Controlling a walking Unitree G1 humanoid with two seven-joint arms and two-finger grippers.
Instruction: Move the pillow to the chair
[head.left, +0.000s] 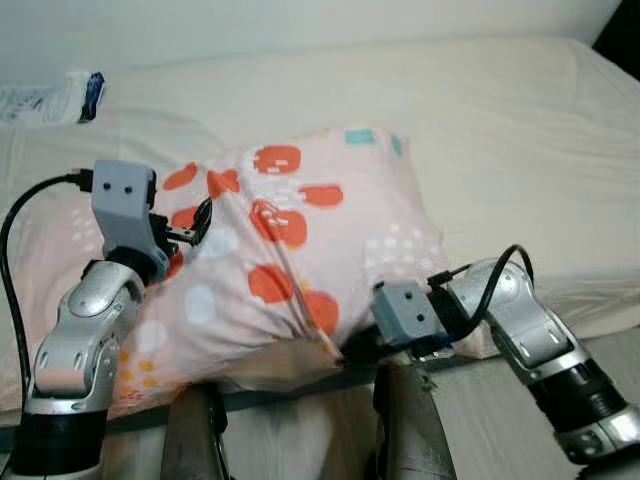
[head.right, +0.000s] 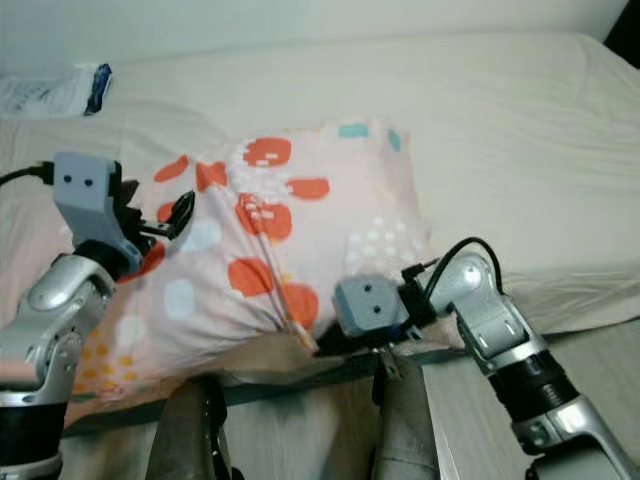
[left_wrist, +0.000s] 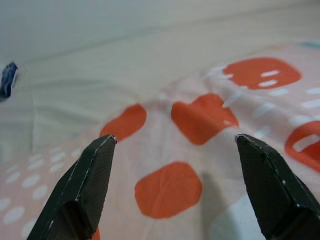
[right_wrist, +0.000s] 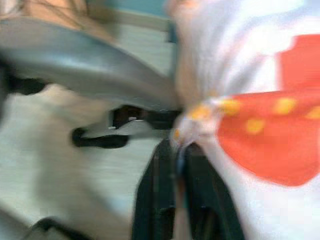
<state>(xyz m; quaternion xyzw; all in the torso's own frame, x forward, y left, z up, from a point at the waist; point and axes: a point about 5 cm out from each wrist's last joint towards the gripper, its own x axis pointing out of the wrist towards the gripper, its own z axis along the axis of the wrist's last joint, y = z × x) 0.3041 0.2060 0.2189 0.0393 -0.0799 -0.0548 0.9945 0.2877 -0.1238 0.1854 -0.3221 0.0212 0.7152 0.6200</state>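
The pillow (head.left: 300, 250) is pale pink with orange patches and lies bunched up on the bed (head.left: 500, 130), near its front edge. At the pillow's upper left side my left gripper (head.left: 196, 228) is open. In the left wrist view its fingers (left_wrist: 95, 175) stand wide apart with the patterned cover just beyond them. My right gripper (head.left: 356, 350) is low at the pillow's near edge. The blurred right wrist view shows this right gripper (right_wrist: 179, 150) shut on a pinched fold of the pillow cover (right_wrist: 260, 125).
A cream sheet covers the bed, whose front edge runs just before my legs (head.left: 408, 425). A white and blue packet (head.left: 55, 97) lies at the bed's far left. Pale wooden floor (head.left: 500, 410) shows at the lower right.
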